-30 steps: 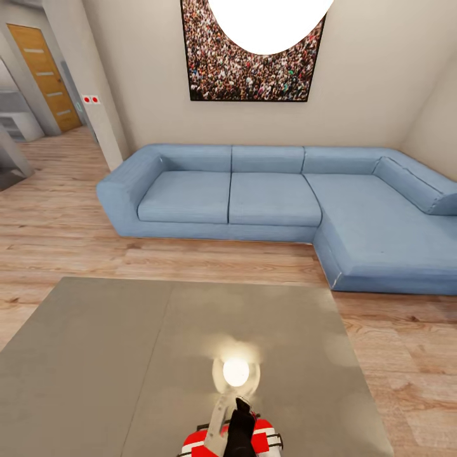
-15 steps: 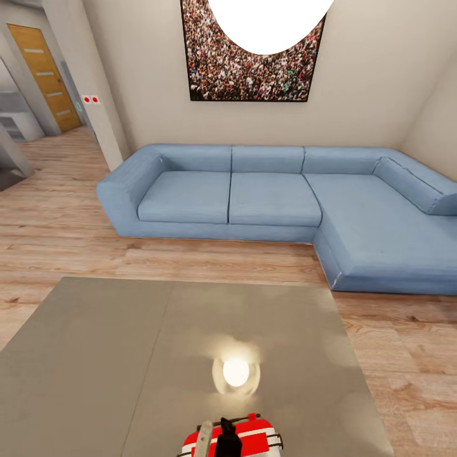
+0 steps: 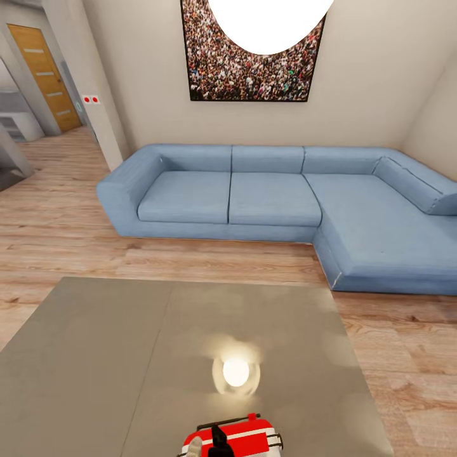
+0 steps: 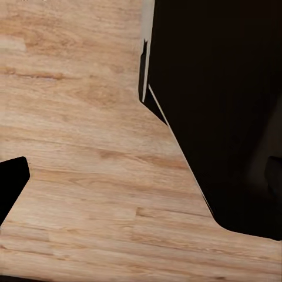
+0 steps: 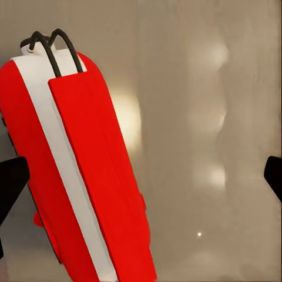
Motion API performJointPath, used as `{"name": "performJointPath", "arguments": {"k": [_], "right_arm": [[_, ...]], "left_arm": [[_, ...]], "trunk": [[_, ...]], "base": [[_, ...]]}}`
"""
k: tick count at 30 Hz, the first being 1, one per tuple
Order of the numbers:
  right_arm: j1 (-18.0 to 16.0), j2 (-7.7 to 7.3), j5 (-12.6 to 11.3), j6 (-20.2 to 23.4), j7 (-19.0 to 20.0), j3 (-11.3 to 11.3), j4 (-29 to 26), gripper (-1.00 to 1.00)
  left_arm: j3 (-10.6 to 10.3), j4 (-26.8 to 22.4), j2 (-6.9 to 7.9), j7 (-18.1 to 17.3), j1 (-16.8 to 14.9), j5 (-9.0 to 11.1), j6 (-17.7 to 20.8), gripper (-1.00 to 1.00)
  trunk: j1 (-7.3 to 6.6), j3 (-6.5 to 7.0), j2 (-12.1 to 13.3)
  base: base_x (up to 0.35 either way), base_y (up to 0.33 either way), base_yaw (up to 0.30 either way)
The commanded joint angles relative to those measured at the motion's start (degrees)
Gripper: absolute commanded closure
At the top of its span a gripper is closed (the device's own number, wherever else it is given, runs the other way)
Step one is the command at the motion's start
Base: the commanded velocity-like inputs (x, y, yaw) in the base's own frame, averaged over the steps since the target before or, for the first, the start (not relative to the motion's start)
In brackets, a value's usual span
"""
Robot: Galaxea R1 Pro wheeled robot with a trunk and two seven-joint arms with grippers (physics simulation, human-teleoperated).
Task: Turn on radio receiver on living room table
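The radio receiver [image 3: 231, 438] stands on the table [image 3: 127, 355] at the bottom centre of the head view, cut off by the lower edge of the frame. In the right wrist view the red body with its white stripe fills the left half, wire handle toward the upper left.

Change: over the last second the right arm has dropped back. One second ago it reached well up over the radio receiver toward the lamp glare on the table; now only a short dark stub and a pale link show at the bottom edge, in front of the red body.

You see the right gripper [image 5: 141, 176] spread wide: one fingertip at each side edge of the right wrist view, the radio receiver near the left one, nothing held.

The left gripper [image 4: 141, 176] hangs over the wood floor [image 4: 76, 176] beside a dark shape; its spread cannot be told.

Judgement: you appear to be retracting after a press. No indicator light is visible, so the on state remains unconfirmed.
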Motion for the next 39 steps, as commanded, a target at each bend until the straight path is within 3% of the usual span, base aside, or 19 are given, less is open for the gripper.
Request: {"name": "performJointPath", "arguments": {"k": [1, 23, 39], "right_arm": [[0.0, 0.02, 0.14, 0.0, 0.0, 0.01, 0.01, -1.0], [0.0, 0.1, -0.16, -0.58, 0.26, -0.68, 0.49, -1.0], [0.0, 0.1, -1.17, -1.02, 0.45, -2.85, 0.65, -1.0]], "left_arm": [[-0.02, 0.0, 0.21, 0.0, 0.0, 0.0, 0.0, -1.0], [-0.04, 0.0, 0.57, 0.0, 0.0, 0.0, 0.0, -1.0], [0.0, 0.0, 0.57, 0.0, 0.0, 0.0, 0.0, -1.0]], "trunk": [[0.0, 0.0, 0.0], [0.0, 0.0, 0.0], [0.0, 0.0, 0.0]], "base": [[0.0, 0.0, 0.0], [0.0, 0.0, 0.0], [0.0, 0.0, 0.0]]}}
